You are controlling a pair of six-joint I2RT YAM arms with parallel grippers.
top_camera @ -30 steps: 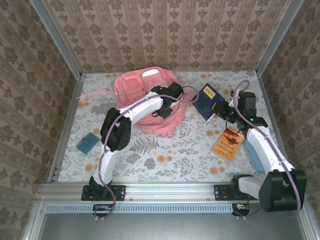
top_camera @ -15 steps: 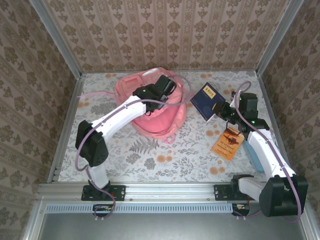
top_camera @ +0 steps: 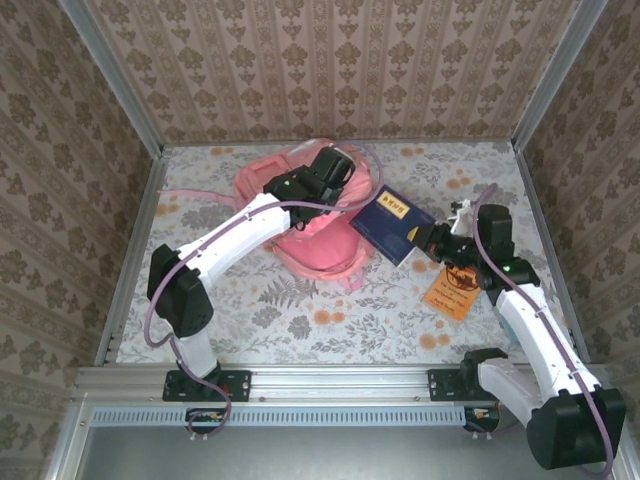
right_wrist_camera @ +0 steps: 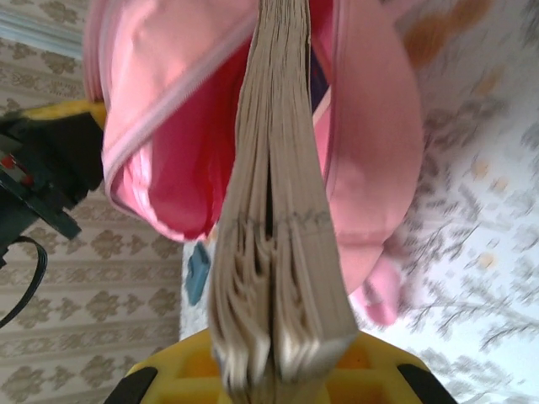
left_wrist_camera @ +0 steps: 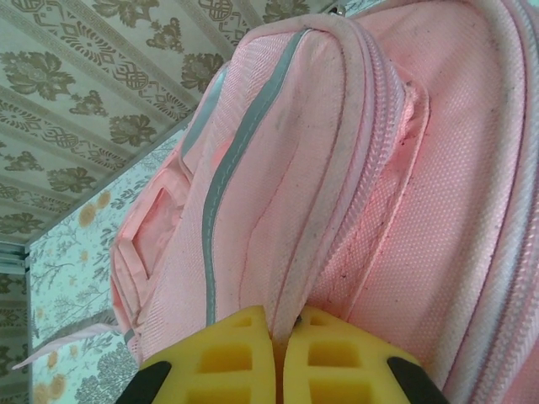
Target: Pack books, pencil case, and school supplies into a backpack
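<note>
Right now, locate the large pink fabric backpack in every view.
Top external: large pink fabric backpack, upper centre, left of the dark navy book.
Left wrist: backpack centre and right, pinched in the jaws.
Right wrist: backpack up top, behind the book's pages.
Shared landmark: floral table cover.
</note>
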